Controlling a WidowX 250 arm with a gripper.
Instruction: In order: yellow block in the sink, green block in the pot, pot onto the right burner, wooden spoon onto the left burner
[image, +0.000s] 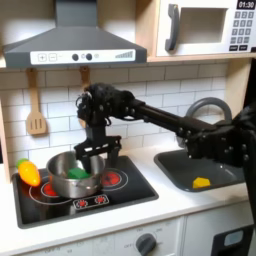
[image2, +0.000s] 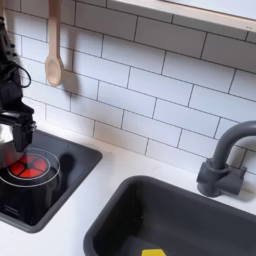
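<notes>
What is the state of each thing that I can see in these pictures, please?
Yellow block: lying in the sink.
Green block: inside the pot.
Pot: on the stove's left burner in the first exterior view.
Pincer: above the pot; open.
Wooden spoon: hanging on the wall.
Wooden spatula: hanging on the wall.
Toy vegetable: beside the pot.

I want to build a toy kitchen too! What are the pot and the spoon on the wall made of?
The pot looks like shiny steel: its silvery side mirrors light. The spoon looks like bare wood, pale brown and dull, though painted plastic could look similar.
</notes>
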